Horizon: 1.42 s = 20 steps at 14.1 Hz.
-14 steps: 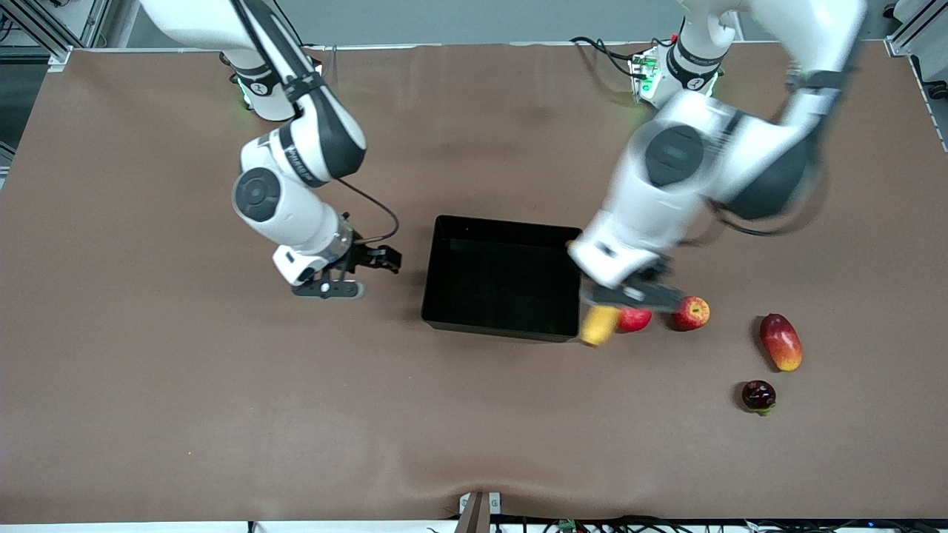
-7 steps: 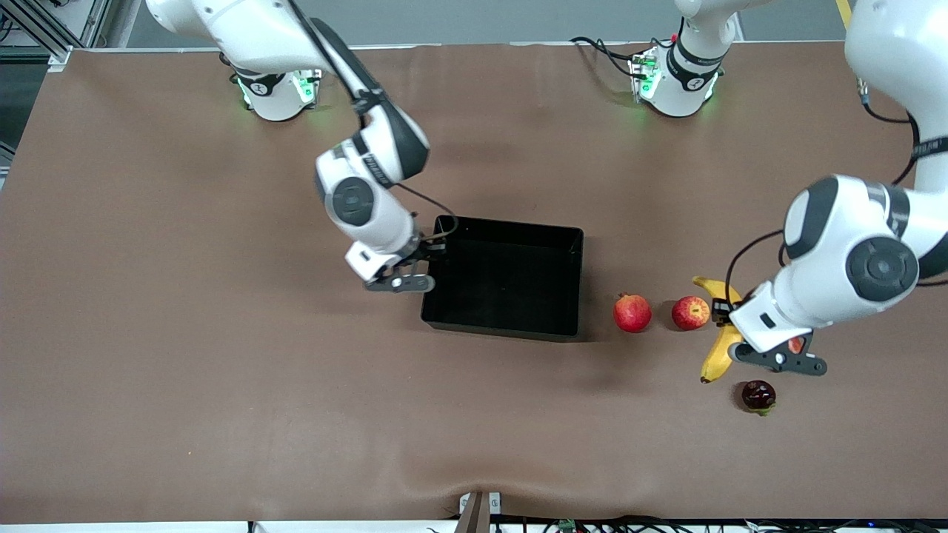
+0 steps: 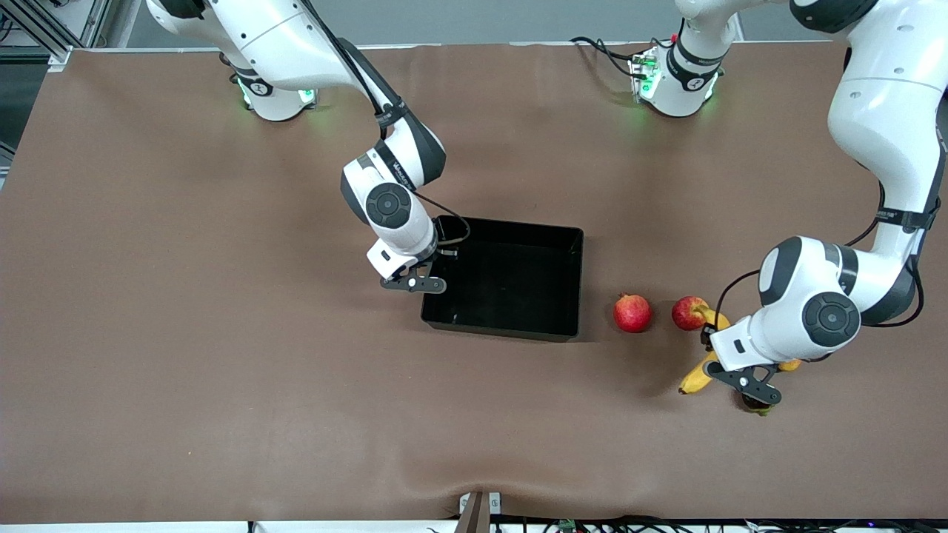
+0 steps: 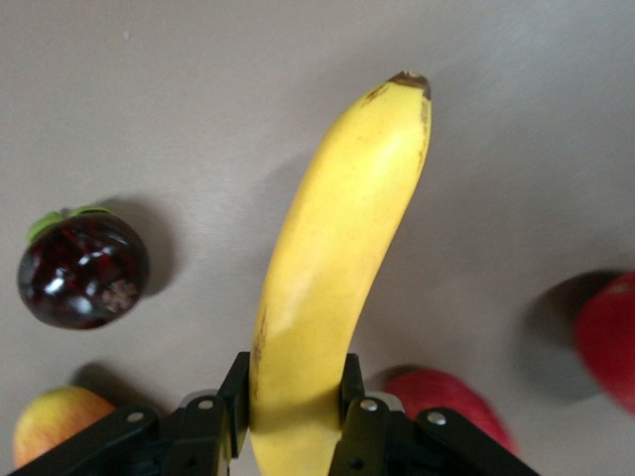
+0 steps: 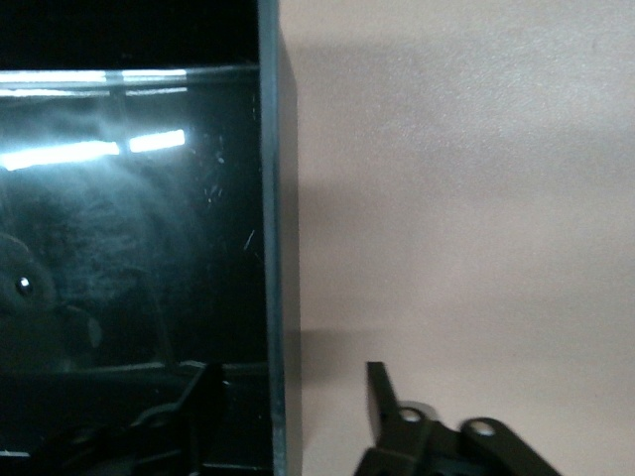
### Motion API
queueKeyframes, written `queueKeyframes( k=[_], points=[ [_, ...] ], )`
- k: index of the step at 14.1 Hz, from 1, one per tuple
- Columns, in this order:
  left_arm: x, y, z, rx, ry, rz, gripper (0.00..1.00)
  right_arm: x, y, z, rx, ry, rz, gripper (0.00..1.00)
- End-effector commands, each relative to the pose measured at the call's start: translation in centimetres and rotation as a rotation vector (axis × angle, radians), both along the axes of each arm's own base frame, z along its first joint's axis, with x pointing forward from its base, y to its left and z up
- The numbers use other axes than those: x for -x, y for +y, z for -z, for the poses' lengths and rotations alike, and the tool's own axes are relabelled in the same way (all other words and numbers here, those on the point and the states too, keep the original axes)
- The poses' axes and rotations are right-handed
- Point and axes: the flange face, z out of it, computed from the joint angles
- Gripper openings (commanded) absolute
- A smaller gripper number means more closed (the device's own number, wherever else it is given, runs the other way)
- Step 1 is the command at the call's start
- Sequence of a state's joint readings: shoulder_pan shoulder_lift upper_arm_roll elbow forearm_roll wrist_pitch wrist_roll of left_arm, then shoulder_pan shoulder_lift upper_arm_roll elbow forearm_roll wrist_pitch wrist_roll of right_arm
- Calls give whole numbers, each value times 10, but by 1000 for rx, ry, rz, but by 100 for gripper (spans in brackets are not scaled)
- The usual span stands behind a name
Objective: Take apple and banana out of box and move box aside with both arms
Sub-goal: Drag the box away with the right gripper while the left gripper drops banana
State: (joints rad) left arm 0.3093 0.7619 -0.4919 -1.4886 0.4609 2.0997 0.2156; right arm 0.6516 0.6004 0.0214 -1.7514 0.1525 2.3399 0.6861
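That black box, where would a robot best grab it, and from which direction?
By a thin upright wall, from above, one finger inside and one outside. The black box is too wide to span, but its rim fits between fingers. The right gripper straddles the wall toward the right arm's end, open. The left gripper holds the banana.

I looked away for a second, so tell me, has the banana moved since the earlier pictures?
Yes. The banana, clamped in the left gripper, has travelled from beside the black box toward the left arm's end of the table, past the apple.
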Motion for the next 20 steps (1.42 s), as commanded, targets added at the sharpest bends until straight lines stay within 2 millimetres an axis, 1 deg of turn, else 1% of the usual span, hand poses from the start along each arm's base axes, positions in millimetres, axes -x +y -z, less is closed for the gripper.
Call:
queueKeyframes(
  k=[1,2,3,4,5,6,7,9,10,12,13,14,15,16,17,18,19,20],
  points=[
    [-6,16,1,-19,-13,73,0,-8,0,-5,2,-11,38,0],
    [-6,15,1,-21,-12,84,0,-10,-3,-6,3,-10,44,0],
    [-6,16,3,-24,-9,84,0,-11,-5,-13,-1,-17,38,0],
    [-6,18,5,-29,-9,86,0,-12,-8,-22,-6,-23,40,0],
    [-6,19,4,-31,-10,85,0,-18,-14,-37,-16,-37,56,0],
    [-6,19,5,-30,-9,84,0,-24,-26,-49,-14,-34,67,0],
    [-5,20,7,-31,-6,79,0,-33,-43,-62,-11,-26,84,0],
    [0,20,16,-34,15,87,0,-41,-64,-90,-15,-27,55,0],
    [7,28,29,-42,44,85,0,-49,-83,-104,-14,-22,48,0],
    [14,38,45,-62,67,81,0,-66,-136,-133,-14,-10,-6,0],
    [14,43,53,-64,61,75,0,-75,-167,-144,-15,-6,-4,0],
    [17,40,64,-55,62,62,0,-87,-204,-152,-16,-2,21,0],
    [17,38,69,-46,46,54,2,-94,-237,-156,-18,0,13,0],
    [17,36,74,-44,43,48,10,-101,-274,-160,-25,-5,-23,0],
    [16,38,73,-56,35,49,25,-108,-315,-161,-31,-10,-46,0],
    [13,39,70,-59,24,49,88,-112,-348,-162,-35,-15,-48,0],
    [11,40,62,-60,11,44,100,-114,-381,-162,-38,-14,-39,0],
    [8,40,53,-54,-3,16,100,-112,-414,-161,-44,3,-43,0]
  ],
)
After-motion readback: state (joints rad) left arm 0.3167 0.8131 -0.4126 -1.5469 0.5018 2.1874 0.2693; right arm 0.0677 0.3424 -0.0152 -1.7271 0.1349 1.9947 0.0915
